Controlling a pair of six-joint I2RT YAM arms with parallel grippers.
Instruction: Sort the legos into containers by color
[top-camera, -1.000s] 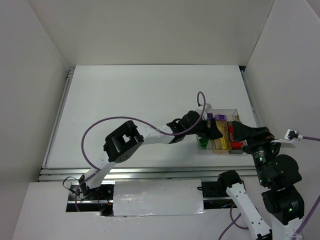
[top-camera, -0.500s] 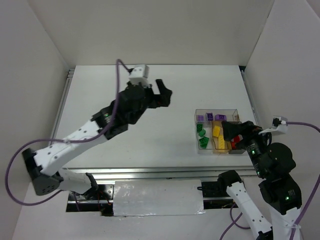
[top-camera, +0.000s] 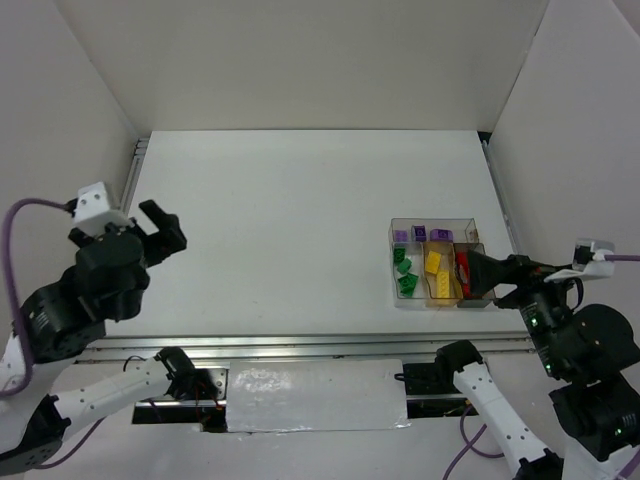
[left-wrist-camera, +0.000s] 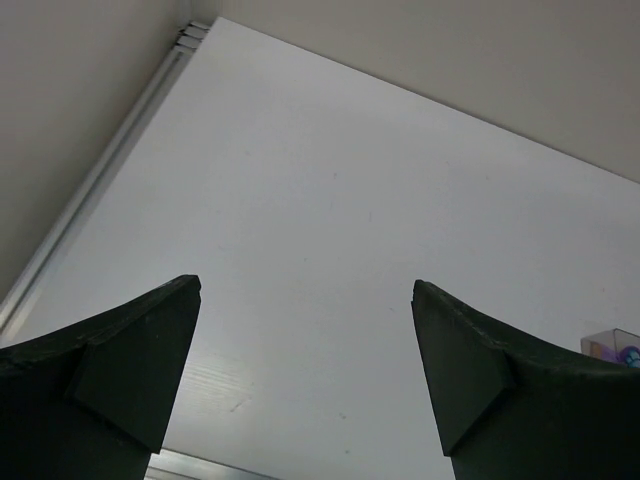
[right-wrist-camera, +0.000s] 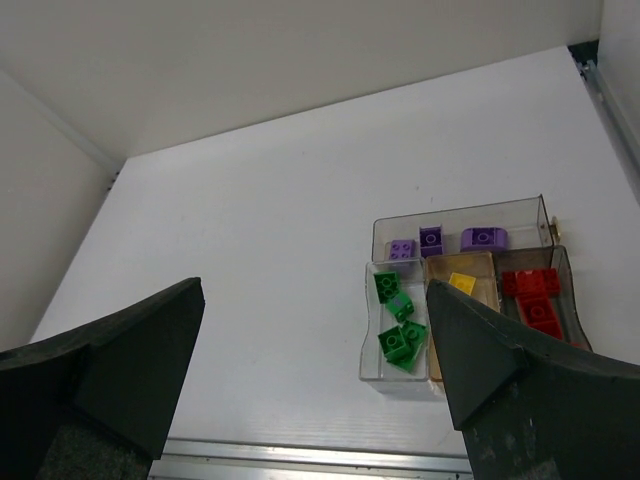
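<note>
The clear divided container (top-camera: 433, 220) stands at the right of the table. In the right wrist view (right-wrist-camera: 456, 214) its back compartment holds three purple legos (right-wrist-camera: 431, 240), the left one several green legos (right-wrist-camera: 397, 321), the amber-bottomed middle one a yellow lego (right-wrist-camera: 461, 283), and the right one red legos (right-wrist-camera: 533, 296). The same colours show from above: green (top-camera: 404, 272), yellow (top-camera: 433, 264), red (top-camera: 462, 268), purple (top-camera: 420, 233). My right gripper (top-camera: 478, 278) hangs open and empty at the container's right side (right-wrist-camera: 315, 290). My left gripper (top-camera: 163, 222) is open and empty at the far left (left-wrist-camera: 306, 285).
White walls close in the table on three sides. An aluminium rail (top-camera: 300, 345) runs along the near edge and another (left-wrist-camera: 95, 190) along the left edge. A corner of the container (left-wrist-camera: 612, 346) shows at the right edge of the left wrist view.
My left arm has swung from the container, over the table's middle, back to the far left near corner. My right gripper is still at the right of the container.
</note>
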